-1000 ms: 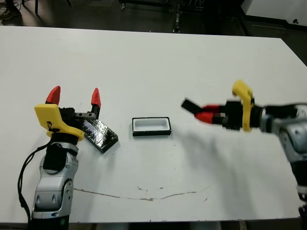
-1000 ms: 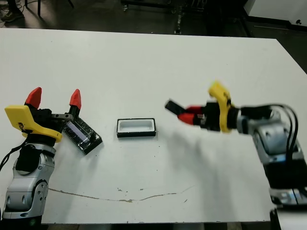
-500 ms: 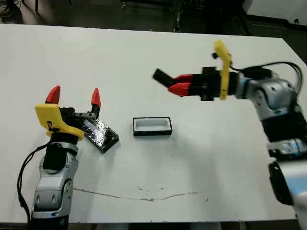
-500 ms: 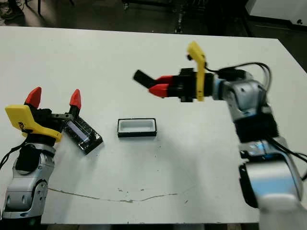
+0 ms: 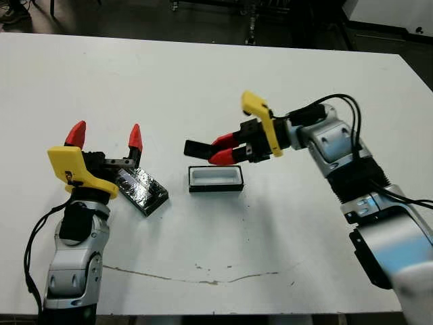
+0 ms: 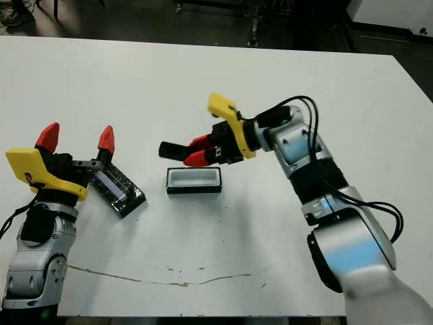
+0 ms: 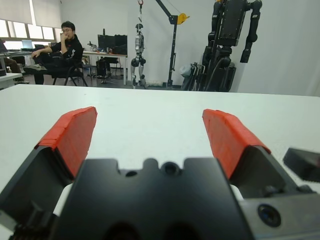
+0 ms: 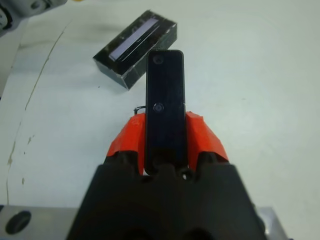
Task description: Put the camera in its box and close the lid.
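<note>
My right gripper (image 5: pixel 215 150) is shut on the camera (image 5: pixel 197 147), a slim black bar that sticks out past the red fingers (image 8: pixel 200 135). It hangs just above the far left end of the box (image 5: pixel 215 178), a small black-walled tray with a white lining, lying open on the table. The lid (image 5: pixel 141 190), a glossy black slab, lies flat to the left of the box and also shows beyond the camera (image 8: pixel 164 100) as the lid (image 8: pixel 136 47) in the right wrist view. My left gripper (image 5: pixel 105 135) is open, about level, just behind the lid, holding nothing.
The white table (image 5: pixel 203 88) stretches wide behind the box. A thin dark scratch (image 5: pixel 196 274) runs along the near side. In the left wrist view a person (image 7: pixel 60 47) sits far beyond the table among stands and equipment.
My right arm has swung to the left with the camera, from over the table's right side to just above the box. The left arm has stayed still.
</note>
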`<state>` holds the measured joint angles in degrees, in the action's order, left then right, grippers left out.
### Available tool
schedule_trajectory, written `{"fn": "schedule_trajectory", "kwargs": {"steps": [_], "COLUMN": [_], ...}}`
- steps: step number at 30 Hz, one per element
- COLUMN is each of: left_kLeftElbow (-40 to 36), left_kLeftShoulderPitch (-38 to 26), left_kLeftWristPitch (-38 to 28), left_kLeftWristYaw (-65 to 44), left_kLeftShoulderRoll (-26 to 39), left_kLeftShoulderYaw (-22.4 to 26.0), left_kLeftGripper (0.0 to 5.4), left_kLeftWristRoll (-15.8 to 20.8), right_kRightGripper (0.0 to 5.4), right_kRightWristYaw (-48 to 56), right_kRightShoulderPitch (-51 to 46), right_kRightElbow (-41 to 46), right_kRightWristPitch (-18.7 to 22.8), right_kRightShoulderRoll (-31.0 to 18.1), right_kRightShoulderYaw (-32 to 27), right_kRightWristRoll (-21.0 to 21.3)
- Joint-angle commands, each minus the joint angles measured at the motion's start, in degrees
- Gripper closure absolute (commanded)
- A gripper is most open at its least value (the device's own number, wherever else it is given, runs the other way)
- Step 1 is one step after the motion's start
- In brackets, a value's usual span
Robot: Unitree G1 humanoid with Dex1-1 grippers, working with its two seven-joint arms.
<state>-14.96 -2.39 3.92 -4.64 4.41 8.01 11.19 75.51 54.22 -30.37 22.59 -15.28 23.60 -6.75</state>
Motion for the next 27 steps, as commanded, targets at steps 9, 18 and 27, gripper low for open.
{"fn": "schedule_trajectory", "kwargs": {"steps": [9,18,27], "left_kLeftElbow": [-0.32,0.36,0.31], "left_kLeftShoulderPitch": [0.56,0.55,0.65], "left_kLeftWristPitch": [0.91,0.47,0.4], "left_kLeftWristYaw": [0.0,-0.83,-0.62], "left_kLeftShoulderRoll": [0.53,0.48,0.49], "left_kLeftShoulderYaw": [0.08,0.37,0.24], "left_kLeftGripper": [0.0,0.0,0.0], "left_kLeftWristRoll": [-0.18,0.92,0.36], "right_kRightGripper": [3.74,3.74,3.74], "right_kRightWristYaw": [-0.14,-0.77,-0.91], "right_kRightShoulderPitch": [-0.54,-1.81,-2.68], "right_kRightElbow": [-3.01,-2.92,-2.76], "right_kRightWristPitch": [-4.03,-6.1,-5.08], "right_kRightShoulderRoll": [-0.24,-0.57,-0.32], "right_kRightShoulderYaw": [0.54,0.86,0.23], "right_kRightWristRoll": [4.08,6.34,6.21]}}
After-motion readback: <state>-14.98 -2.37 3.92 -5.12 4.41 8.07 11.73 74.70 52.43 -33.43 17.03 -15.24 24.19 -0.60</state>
